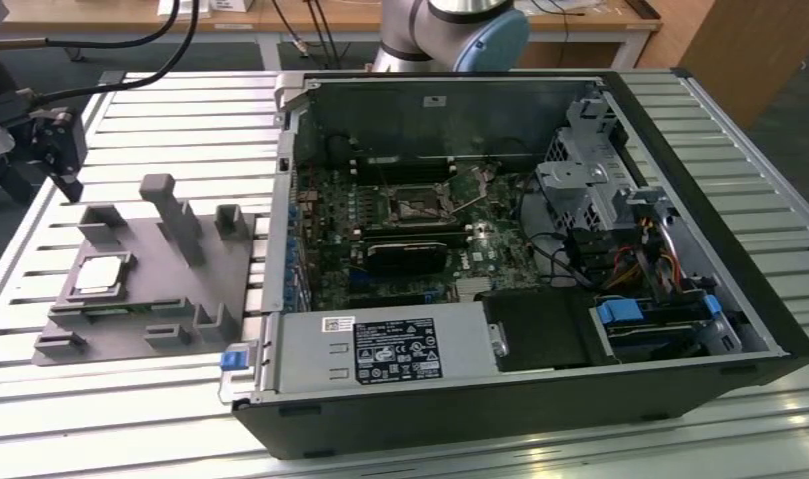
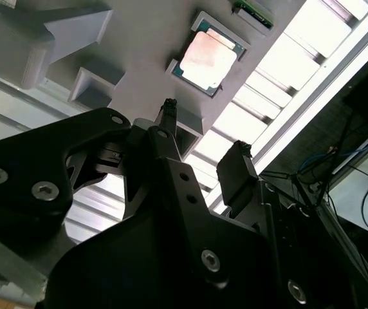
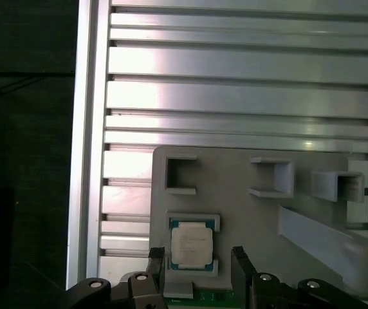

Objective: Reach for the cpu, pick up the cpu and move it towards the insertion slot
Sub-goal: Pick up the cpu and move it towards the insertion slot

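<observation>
The work surface is a large table [image 1: 165,120] made of long ribbed aluminium profiles with dark grooves between them. The light falls from above and gives bright white reflections on the slats [image 3: 235,64], as the first wrist view shows. Behind the table, at the far edge of the exterior view, stands a desk [image 1: 337,18] with a light wooden top and white metal legs [image 1: 261,48]. A brown wooden panel [image 1: 730,40] stands on the exterior view's right, and the floor [image 1: 793,130] around the table is dark grey.
</observation>
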